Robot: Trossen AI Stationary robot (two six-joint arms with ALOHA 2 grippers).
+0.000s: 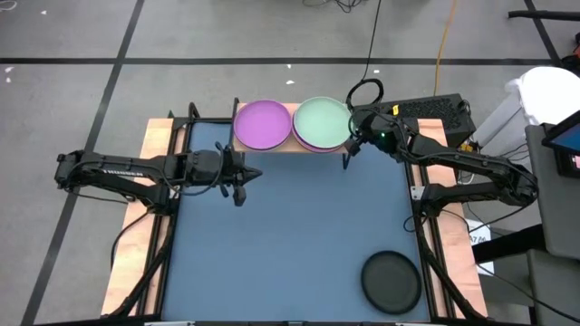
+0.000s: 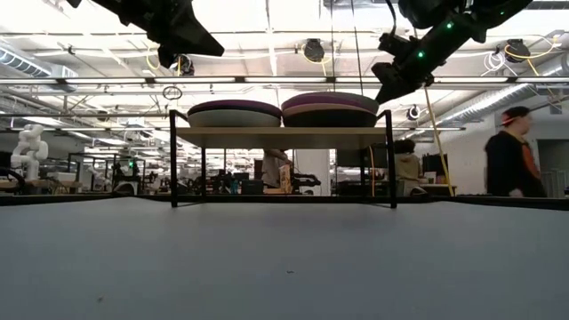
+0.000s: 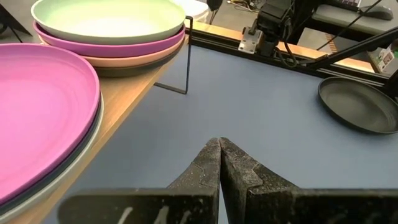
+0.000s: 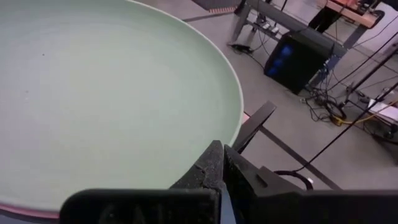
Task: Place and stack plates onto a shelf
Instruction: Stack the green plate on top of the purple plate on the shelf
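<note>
My right gripper (image 1: 354, 140) pressed together beside mint green plate (image 1: 323, 120) | left gripper (image 1: 243, 184) closed, empty | charcoal plate (image 1: 391, 281) on table

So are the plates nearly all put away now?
Nearly. The shelf already holds two stacks, one topped by a purple plate, the other by the green plate. The right tool is shut, empty, by the green plate's rim, and the left tool is shut over the table. Left to do: one dark plate lies alone on the table.
</note>
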